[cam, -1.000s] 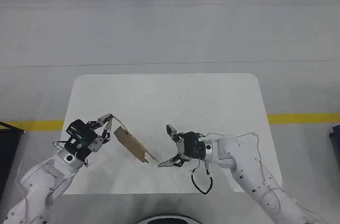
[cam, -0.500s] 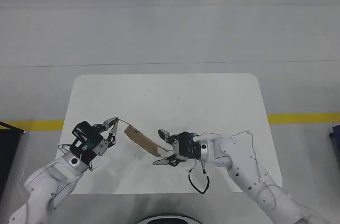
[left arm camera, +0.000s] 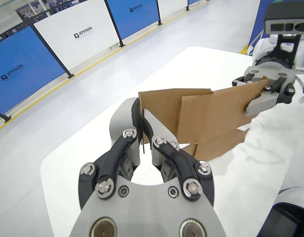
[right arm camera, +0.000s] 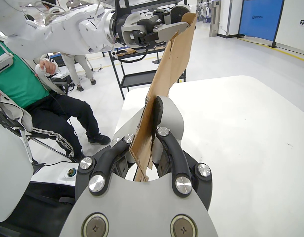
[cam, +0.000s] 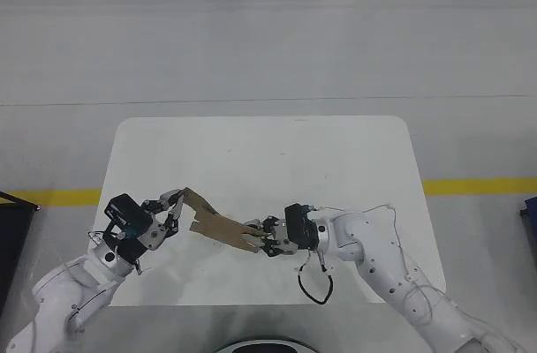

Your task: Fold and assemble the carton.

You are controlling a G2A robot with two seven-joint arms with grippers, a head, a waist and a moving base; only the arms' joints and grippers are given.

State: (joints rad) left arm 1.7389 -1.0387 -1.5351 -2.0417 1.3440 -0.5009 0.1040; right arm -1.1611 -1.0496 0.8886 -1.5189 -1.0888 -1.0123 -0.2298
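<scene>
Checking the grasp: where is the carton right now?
Top view: the carton is held over the near side of the table, left gripper on one end, right gripper on the other.

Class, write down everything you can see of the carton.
The carton is a brown corrugated cardboard blank, not yet a box, with creased panels and notched flaps. It hangs over the white table: the left gripper is shut on one end, the right gripper on the other.

White rounded table (cam: 339,150) on a grey floor; yellow floor line (cam: 485,186); blue-and-white partition panels (left arm camera: 75,35); black shelf rack (right arm camera: 139,78).
</scene>
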